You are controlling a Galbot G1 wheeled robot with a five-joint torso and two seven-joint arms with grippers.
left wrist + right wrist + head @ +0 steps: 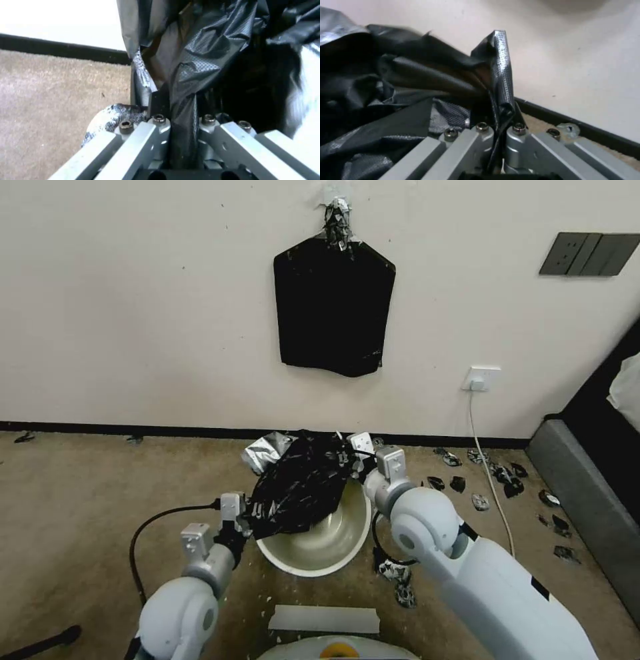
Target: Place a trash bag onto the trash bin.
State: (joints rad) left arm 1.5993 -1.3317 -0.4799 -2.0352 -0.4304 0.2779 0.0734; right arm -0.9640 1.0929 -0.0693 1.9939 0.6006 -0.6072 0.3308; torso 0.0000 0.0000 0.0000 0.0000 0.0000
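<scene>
Both sets of fingers are pinched tight on the one crinkled, glossy black plastic trash bag [303, 487]: the left gripper [181, 117] has a bunched fold squeezed between its closed fingers [159, 101], and the right gripper [496, 117] is clamped on a thin folded edge that sticks up past its fingers [479, 113]. So two grippers, one bag, one bin. The bag hangs stretched between them, left gripper [248, 513] at its near-left end and right gripper [352, 455] at its far-right end, draped over the far-left part of the round cream-white plastic trash bin [347, 543]. The bin's inside looks bare where visible (rest is under the bag). It stands on tan carpet [87, 493], a flat black bag pack [333, 307] hanging on the wall behind.
</scene>
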